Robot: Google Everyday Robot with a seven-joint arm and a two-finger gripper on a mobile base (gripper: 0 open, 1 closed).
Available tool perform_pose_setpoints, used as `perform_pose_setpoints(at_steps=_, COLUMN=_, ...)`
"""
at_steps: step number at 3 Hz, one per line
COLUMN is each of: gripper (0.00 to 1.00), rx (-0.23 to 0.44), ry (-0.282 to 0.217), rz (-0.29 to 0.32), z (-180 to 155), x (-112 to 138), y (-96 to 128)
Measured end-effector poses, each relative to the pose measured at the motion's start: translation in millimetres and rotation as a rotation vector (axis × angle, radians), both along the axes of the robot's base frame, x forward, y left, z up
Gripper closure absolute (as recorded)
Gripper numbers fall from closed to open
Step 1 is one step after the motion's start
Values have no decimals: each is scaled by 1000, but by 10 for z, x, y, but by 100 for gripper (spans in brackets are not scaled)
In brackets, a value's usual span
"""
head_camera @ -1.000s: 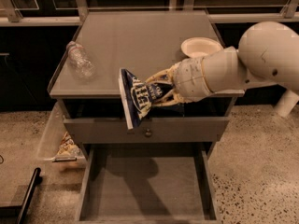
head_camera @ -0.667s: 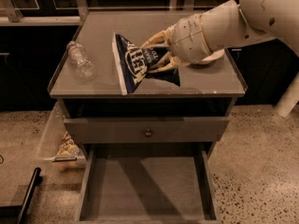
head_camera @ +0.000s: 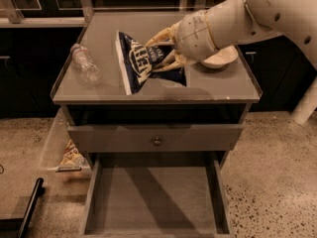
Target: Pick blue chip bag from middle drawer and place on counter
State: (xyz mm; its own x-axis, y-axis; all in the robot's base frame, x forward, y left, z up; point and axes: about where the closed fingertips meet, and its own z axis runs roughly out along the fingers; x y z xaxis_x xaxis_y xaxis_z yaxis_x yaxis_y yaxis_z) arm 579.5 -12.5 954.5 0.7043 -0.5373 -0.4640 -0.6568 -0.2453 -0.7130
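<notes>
The blue chip bag [head_camera: 137,61] is dark blue with white lettering and a white end strip. It hangs tilted over the middle of the counter [head_camera: 109,90], its lower edge well above the top. My gripper [head_camera: 164,53] is shut on the bag's right side, with its tan fingers [head_camera: 163,34] clasped around it. The white arm reaches in from the upper right. The middle drawer [head_camera: 153,195] stands pulled out below, with its flat grey floor bare.
A clear plastic bottle [head_camera: 85,63] lies on the counter's left side. A white bowl [head_camera: 220,58] sits at the counter's right, partly behind my wrist. A closed drawer front with a round knob [head_camera: 157,141] is above the open drawer. A clear bin with a snack bag [head_camera: 69,155] stands on the floor at left.
My gripper has carried the blue chip bag up from in front of the drawers and back over the counter.
</notes>
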Motion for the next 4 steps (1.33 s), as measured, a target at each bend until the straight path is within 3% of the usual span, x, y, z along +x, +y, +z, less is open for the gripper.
perform_pose_setpoints(at_steps=2, gripper=100, rx=28, ry=42, rz=-61, z=-100, x=522, y=-17)
perform_pose_setpoints(at_steps=3, gripper=100, rx=52, ry=58, rz=-173, z=-171, x=695, y=-216)
perform_pose_setpoints(at_steps=4, gripper=100, rx=51, ry=42, rz=-278, z=-194, x=918, y=-362)
